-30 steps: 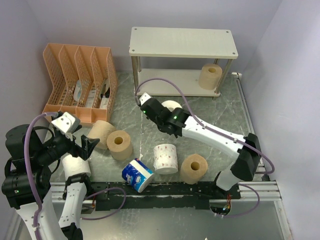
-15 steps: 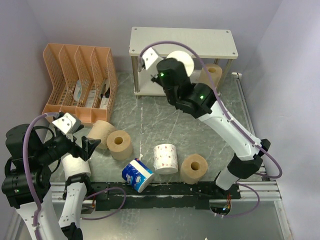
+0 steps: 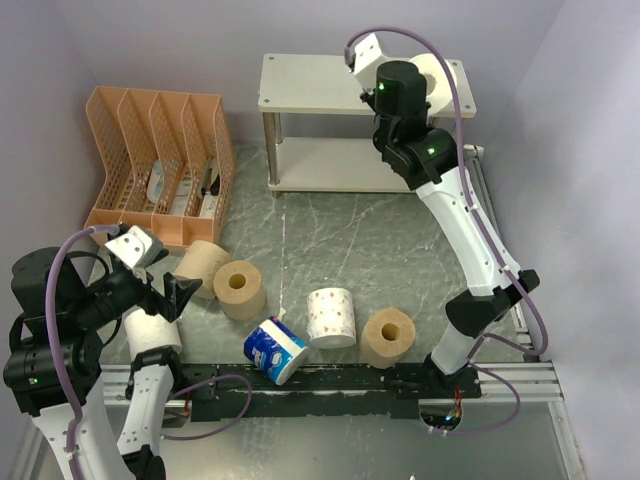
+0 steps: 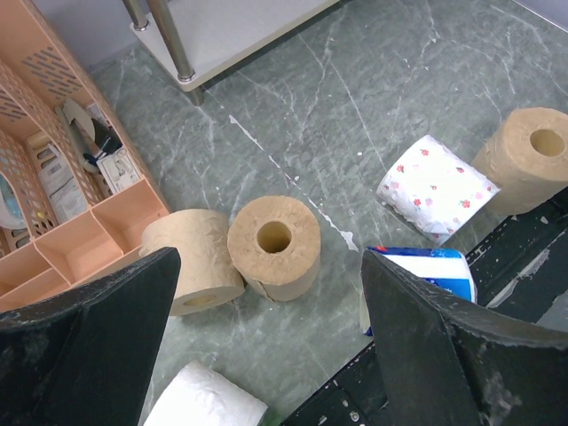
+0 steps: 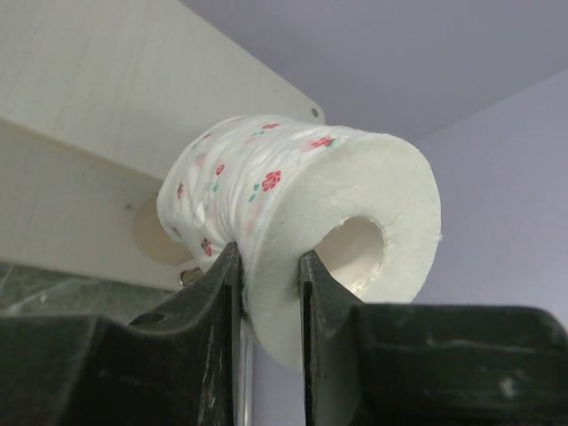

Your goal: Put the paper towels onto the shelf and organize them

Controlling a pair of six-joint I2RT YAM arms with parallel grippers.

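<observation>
The shelf (image 3: pixel 330 85) stands at the back of the table (image 3: pixel 400 230), the file organizer (image 3: pixel 160 165) to its left. The held roll (image 5: pixel 302 195) sits between the right gripper's (image 5: pixel 264 284) fingers, above the right end of the top board. Just before the organizer lies a pair of rolls (image 3: pixel 222 278), touching. The front-left roll (image 3: pixel 152 335) lies under the left arm. Along the front edge, left to right, come the wrapped roll (image 3: pixel 273 350), the middle roll (image 3: pixel 330 316) and the rightmost roll (image 3: pixel 388 338)

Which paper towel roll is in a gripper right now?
The rose-printed white roll, pinched by the right gripper up at the top board of the shelf. Its printed twin and the other rolls lie ungripped.
</observation>
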